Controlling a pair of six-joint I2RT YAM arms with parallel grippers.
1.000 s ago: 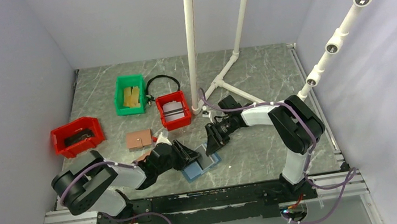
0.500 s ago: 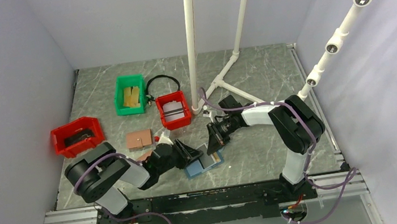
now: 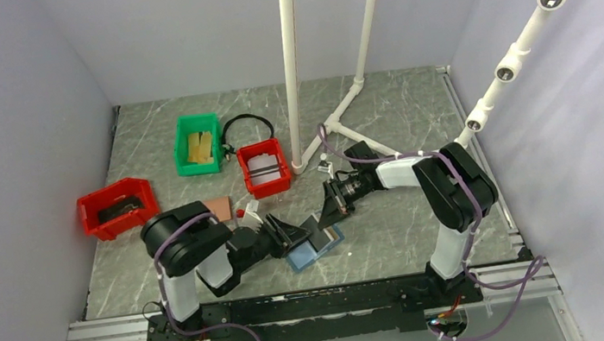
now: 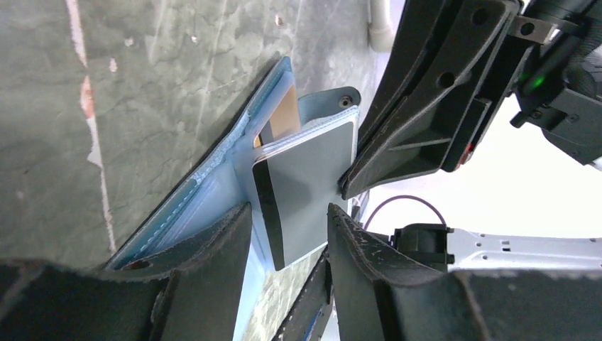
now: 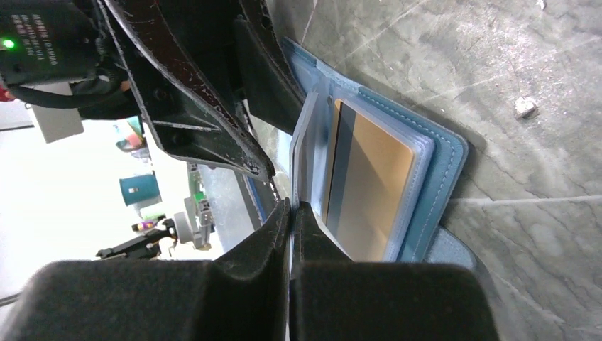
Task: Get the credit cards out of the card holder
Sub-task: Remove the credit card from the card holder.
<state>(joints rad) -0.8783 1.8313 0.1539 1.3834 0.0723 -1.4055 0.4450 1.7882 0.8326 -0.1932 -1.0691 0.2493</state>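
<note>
The blue card holder (image 3: pixel 312 254) lies open on the table between both grippers; it also shows in the left wrist view (image 4: pixel 213 186) and the right wrist view (image 5: pixel 434 186). A gold-tan credit card (image 5: pixel 375 177) sits in a pale pocket and shows in the left wrist view (image 4: pixel 285 114) too. My right gripper (image 5: pixel 292 204) is shut on a thin pale pocket leaf that stands upright from the holder; it is seen from above (image 3: pixel 325 216). That leaf (image 4: pixel 305 192) shows a grey card face with a dark stripe. My left gripper (image 4: pixel 287 213) is open, its fingers on either side of the leaf's lower corner.
A green bin (image 3: pixel 197 144) with tan items, a small red bin (image 3: pixel 264 167) and a larger red bin (image 3: pixel 118 208) stand behind. A brown wallet (image 3: pixel 219 206) lies by the left arm. White pipes (image 3: pixel 293 67) rise behind the right gripper. A black cable loop (image 3: pixel 245 123) lies by the green bin.
The left arm's body has swung right, now partly covering the brown wallet. The card holder and both grippers have shifted slightly right, and the leaf now stands more upright.
</note>
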